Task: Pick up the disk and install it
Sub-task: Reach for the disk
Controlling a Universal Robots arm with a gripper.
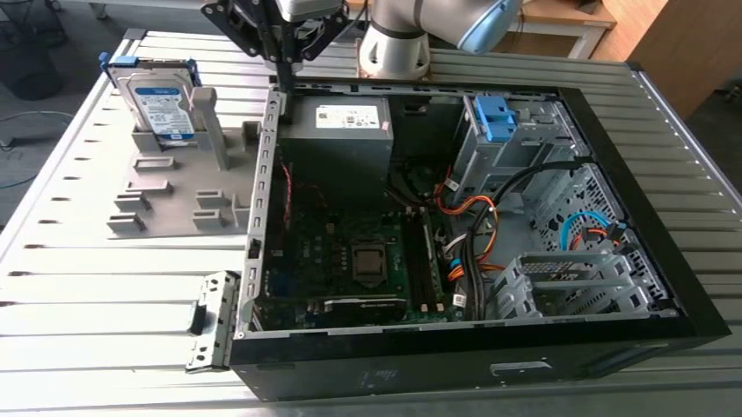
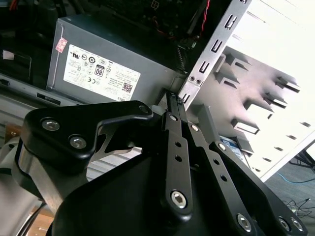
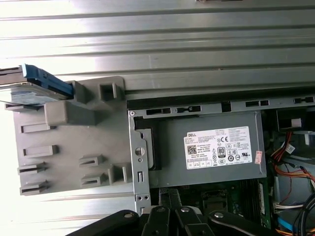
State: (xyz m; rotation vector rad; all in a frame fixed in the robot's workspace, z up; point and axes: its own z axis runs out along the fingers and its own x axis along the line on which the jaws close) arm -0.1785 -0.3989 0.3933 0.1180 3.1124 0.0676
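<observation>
Ribbed silver metal tabletop (image 1: 93,287) under bright light, grey floor (image 1: 14,156) at the exterior view's left, dark bin (image 1: 29,65) there, wooden furniture (image 1: 684,43) at its right.

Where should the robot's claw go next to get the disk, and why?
Probably sideways toward the exterior view's left, until it is over the disk. The gripper hangs empty above the case wall beside the power supply, while the disk stands upright in the grey holder, untouched.
</observation>
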